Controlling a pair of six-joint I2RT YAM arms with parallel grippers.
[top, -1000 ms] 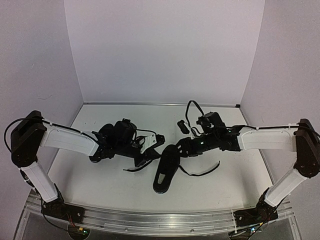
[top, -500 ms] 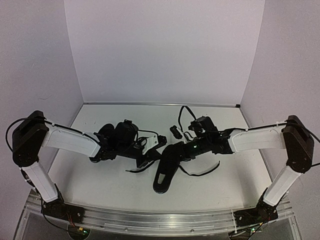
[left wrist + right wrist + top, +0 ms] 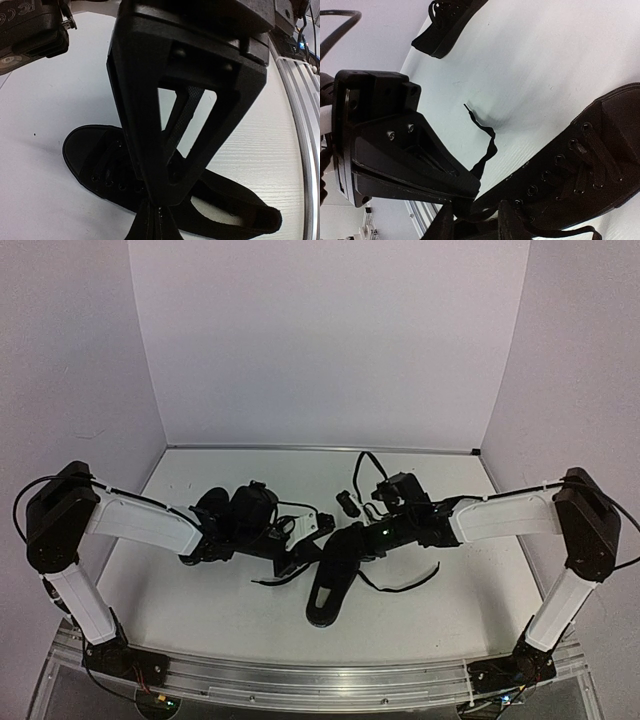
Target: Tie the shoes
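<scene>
One black shoe [image 3: 328,585] lies at the table's middle, its heel toward the front edge. It also shows in the left wrist view [image 3: 107,165] and the right wrist view [image 3: 580,165]. The second shoe [image 3: 207,508] lies at the left, half hidden behind my left arm, and shows far off in the right wrist view [image 3: 447,22]. My left gripper [image 3: 305,545] [image 3: 156,207] is shut above the near shoe's eyelets, with a thin lace [image 3: 487,145] hanging from it. My right gripper [image 3: 355,540] [image 3: 479,212] is open, tip to tip with the left one, with lace strands between its fingers.
A loose lace [image 3: 405,585] curls on the table right of the near shoe, another [image 3: 268,580] to its left. An aluminium rail [image 3: 320,680] runs along the front edge. White walls enclose the back and sides. The right arm's cable [image 3: 372,465] loops up behind its wrist.
My right gripper has moved left and closer to the near shoe, up against the left gripper. The left arm and both shoes have hardly moved.
</scene>
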